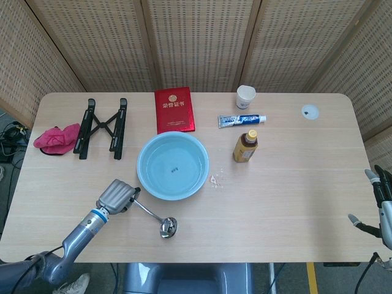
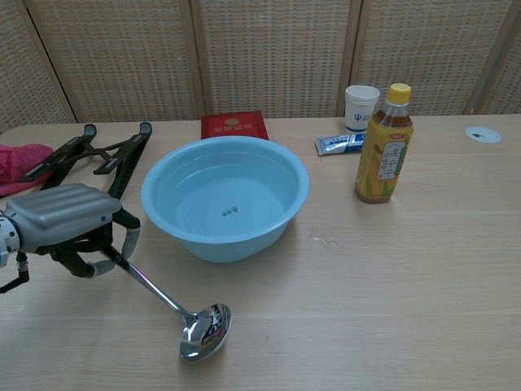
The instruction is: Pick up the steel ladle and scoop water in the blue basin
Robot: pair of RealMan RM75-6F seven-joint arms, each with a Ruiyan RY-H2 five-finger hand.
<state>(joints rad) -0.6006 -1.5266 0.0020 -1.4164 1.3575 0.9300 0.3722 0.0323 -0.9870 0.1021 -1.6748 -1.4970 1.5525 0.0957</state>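
Note:
My left hand (image 1: 116,196) (image 2: 69,220) grips the handle of the steel ladle (image 1: 157,220) (image 2: 175,309) to the front left of the blue basin (image 1: 173,166) (image 2: 225,195). The ladle slopes down to the right, its bowl low over the table in front of the basin; I cannot tell whether it touches. The basin holds clear water. My right hand (image 1: 381,205) shows only at the right edge of the head view, fingers apart, holding nothing.
A black folding stand (image 1: 101,127), a pink cloth (image 1: 54,138) and a red booklet (image 1: 174,109) lie behind and left of the basin. A tea bottle (image 2: 384,145), a toothpaste tube (image 1: 241,120) and a paper cup (image 1: 245,96) stand to its right.

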